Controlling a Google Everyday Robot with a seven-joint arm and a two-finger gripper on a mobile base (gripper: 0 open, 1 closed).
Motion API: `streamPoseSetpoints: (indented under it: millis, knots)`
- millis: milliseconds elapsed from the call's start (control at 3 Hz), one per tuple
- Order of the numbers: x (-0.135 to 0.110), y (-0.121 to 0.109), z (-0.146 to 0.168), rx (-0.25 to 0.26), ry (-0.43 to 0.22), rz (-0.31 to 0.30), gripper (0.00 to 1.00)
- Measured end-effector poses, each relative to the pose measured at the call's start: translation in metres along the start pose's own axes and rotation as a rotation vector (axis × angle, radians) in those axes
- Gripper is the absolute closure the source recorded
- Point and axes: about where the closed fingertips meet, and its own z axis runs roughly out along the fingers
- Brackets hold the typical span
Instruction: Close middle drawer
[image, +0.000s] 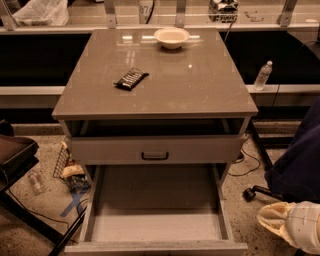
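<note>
The middle drawer (155, 200) is pulled far out toward me, a long shallow grey tray with thin side walls. Its low front (155, 247) lies at the bottom edge of the view and its handle is hidden. Above it, another grey drawer (200, 149) with a small black bar handle (155, 155) stands slightly open under the cabinet top. My gripper (280, 220), cream and white, is at the lower right. It is to the right of the open drawer's front corner and apart from it.
On the cabinet top (200, 85) lie a white bowl (171, 37) and a dark snack packet (131, 78). A water bottle (263, 75) stands at the right. A chair base (255, 192) and cables are on the floor at the right, a dark seat (15, 152) and litter at the left.
</note>
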Motion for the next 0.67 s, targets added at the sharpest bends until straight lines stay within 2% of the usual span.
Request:
streamPoseSetpoints:
  millis: [333, 667]
  knots:
    - [0.025, 0.057, 0.052, -0.025, -0.094, 0.079, 1.00]
    - [0.052, 0.092, 0.088, -0.029, -0.182, 0.136, 1.00]
